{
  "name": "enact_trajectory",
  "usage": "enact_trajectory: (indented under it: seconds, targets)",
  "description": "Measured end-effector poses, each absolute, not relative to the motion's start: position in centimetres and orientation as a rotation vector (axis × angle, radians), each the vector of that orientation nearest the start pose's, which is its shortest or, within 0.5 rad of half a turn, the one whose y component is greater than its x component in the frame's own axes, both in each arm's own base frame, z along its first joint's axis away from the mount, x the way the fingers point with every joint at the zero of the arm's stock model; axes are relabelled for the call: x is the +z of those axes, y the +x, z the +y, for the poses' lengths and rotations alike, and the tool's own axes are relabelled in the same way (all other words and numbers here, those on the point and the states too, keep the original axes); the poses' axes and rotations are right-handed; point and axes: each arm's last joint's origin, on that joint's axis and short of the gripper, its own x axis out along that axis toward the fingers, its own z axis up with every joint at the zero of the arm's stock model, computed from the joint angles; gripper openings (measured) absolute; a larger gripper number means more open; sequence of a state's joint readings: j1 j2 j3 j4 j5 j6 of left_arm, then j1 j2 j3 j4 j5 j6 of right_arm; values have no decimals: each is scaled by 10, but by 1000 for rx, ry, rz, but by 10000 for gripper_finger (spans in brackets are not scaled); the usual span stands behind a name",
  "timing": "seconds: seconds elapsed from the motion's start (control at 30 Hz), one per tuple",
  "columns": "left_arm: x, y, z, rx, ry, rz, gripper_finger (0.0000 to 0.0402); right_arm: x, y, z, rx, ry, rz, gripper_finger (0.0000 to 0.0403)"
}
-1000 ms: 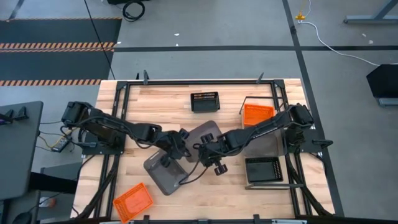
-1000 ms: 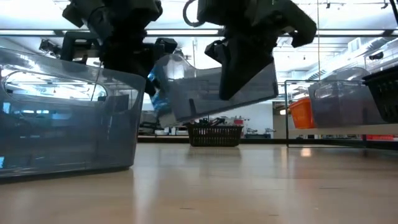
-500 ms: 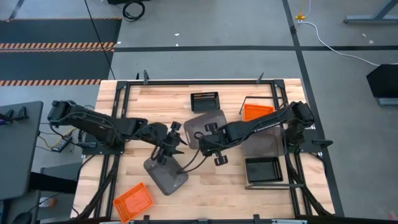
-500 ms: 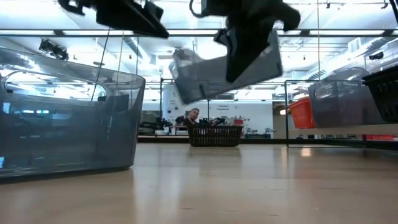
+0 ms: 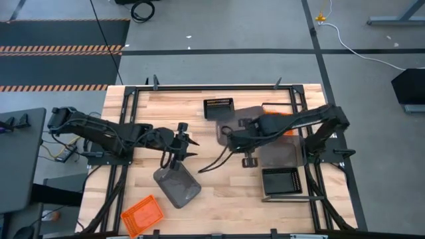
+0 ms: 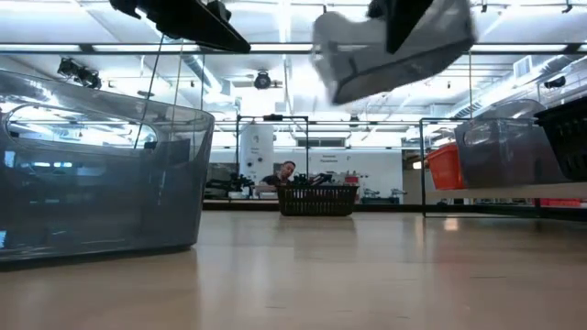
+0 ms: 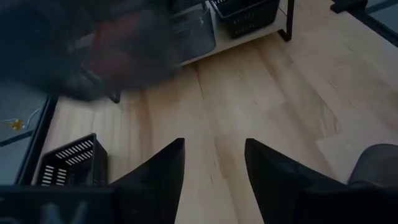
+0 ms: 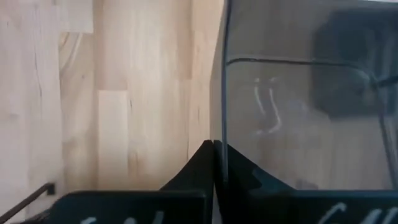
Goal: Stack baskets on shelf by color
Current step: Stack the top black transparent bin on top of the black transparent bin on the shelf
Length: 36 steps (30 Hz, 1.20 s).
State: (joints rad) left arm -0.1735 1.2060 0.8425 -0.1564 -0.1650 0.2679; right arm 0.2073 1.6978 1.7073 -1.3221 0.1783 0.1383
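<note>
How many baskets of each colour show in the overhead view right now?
Orange basket: 2
Black basket: 2
Grey basket: 3, one in the right gripper
Total: 7

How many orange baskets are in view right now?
2. One orange basket lies at the table's near left corner; another orange basket sits at the shelf's far end, partly behind the right arm. More may be hidden.

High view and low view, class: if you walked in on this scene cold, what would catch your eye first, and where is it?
First, the grey basket hanging tilted in the air, gripped on its rim by the right gripper above the table's middle, near the shelf. Next, the left gripper, open and empty, above another grey basket on the table. An orange basket lies alone at the near left corner.
</note>
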Motion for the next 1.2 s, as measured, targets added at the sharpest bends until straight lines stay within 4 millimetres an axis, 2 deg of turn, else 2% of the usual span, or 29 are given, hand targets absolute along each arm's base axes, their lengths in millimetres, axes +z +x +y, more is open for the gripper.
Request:
enact_trajectory:
  seconds: [0.13,0.3,0.5,0.73,1.0,1.2]
  targets:
    - [271,257,-37,-50,327,516,172,355,290,60,-107,-59,1288,10]
    - [271,257,-31,-18,288,524,173,372,260,67,-132,21,1291,18]
    - [270,258,-27,22,205,533,172,380,230,81,-138,63,1289,13]
    - [270,258,-26,38,154,532,172,355,199,89,-196,121,1330,16]
    - [270,258,-26,49,115,529,172,312,187,100,-131,113,1292,13]
    - [269,259,-26,56,86,533,172,288,175,102,-164,94,1333,14]
